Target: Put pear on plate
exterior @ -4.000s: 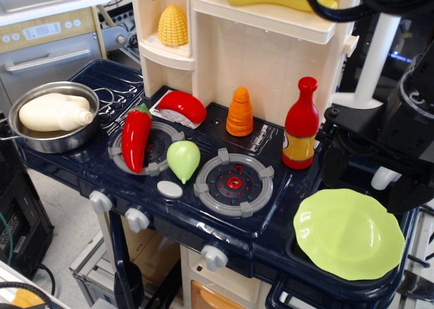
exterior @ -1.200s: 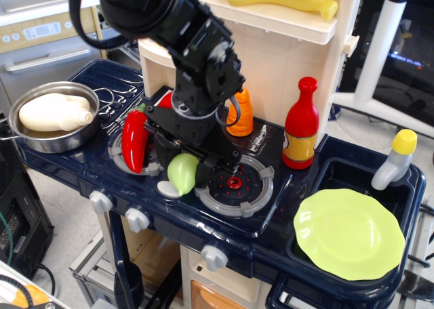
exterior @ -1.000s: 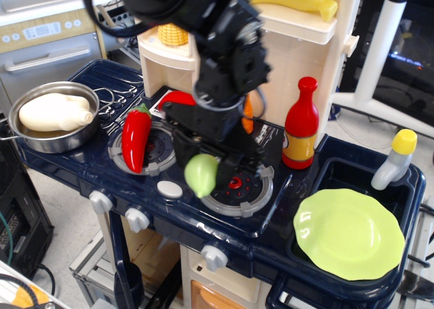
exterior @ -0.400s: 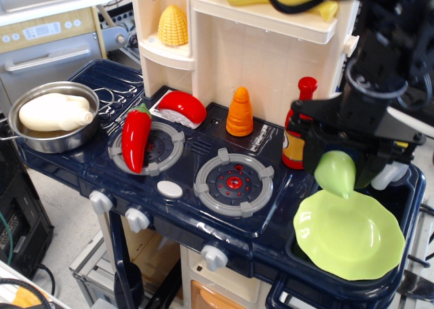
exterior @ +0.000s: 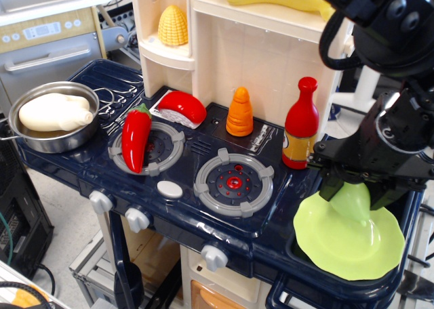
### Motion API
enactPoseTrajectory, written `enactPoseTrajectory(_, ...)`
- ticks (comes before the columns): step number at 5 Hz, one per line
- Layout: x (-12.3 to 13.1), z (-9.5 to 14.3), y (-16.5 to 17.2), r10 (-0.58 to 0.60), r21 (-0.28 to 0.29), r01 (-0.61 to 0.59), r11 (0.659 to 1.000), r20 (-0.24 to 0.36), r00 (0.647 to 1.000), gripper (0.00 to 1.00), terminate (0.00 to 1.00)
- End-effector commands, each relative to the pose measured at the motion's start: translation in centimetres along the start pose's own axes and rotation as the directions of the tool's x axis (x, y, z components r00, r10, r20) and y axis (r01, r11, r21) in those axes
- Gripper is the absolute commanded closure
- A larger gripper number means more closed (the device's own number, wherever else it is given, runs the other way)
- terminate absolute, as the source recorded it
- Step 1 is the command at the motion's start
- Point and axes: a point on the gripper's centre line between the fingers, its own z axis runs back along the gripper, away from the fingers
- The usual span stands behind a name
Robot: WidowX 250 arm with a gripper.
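The pale-green pear (exterior: pixel 352 202) is held in my black gripper (exterior: pixel 354 195), point down, just over the lime-green scalloped plate (exterior: pixel 332 241) that sits in the sink at the right. The gripper is shut on the pear, its fingers on either side of the fruit. Whether the pear's tip touches the plate I cannot tell. The arm's dark body covers the back of the plate and the sink behind it.
A red chili pepper (exterior: pixel 135 137) lies on the left burner, an orange carrot (exterior: pixel 239 112) and a red bottle (exterior: pixel 302 125) stand behind the right burner (exterior: pixel 233 182). A steel pot (exterior: pixel 54 116) with a cream bottle is at the far left. Shelves rise behind the stove.
The gripper closed on the pear at the left burner, lifted it, carried it right across the stove, and has now lowered it over the plate.
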Motion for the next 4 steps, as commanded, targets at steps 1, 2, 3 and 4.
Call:
enactPoseTrajectory(1, 0.39, 1.02, -0.15, -0.004, -0.086, 0.009, 0.996, 0.064, 0.998, 0.00, 0.00)
enactPoseTrajectory(2, 0.39, 1.02, -0.15, -0.004, -0.086, 0.009, 0.996, 0.064, 0.998, 0.00, 0.00)
enactPoseTrajectory(3, 0.39, 1.02, -0.15, -0.004, -0.086, 0.009, 0.996, 0.064, 0.998, 0.00, 0.00)
enactPoseTrajectory(4, 0.39, 1.02, -0.15, -0.004, -0.086, 0.009, 0.996, 0.064, 0.998, 0.00, 1.00)
